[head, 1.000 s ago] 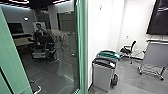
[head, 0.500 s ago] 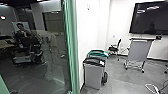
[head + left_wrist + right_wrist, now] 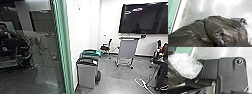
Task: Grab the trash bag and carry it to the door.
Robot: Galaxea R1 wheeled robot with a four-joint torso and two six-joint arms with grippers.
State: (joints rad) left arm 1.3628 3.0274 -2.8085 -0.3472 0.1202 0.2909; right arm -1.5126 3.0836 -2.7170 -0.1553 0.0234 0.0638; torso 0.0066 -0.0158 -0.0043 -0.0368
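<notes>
The green frame [image 3: 61, 45] looks near enough to catch and tear the thin dark bag [image 3: 224, 30], close before the robot's left wrist, should the robot turn tightly; how far either gripper is open, or what it holds, I cannot tell. I count one screen [image 3: 147, 18], one stand [image 3: 128, 48], two bins [image 3: 86, 75], one dark bag, one clear bundle [image 3: 188, 65].

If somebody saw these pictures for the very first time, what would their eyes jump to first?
Probably the big, shiny, crinkly dark trash bag, spread wide across the left wrist view. Next, in the head view, the gray bin with a black lid, just in front of one with a green lid, and the huge black screen on the far wall.
</notes>
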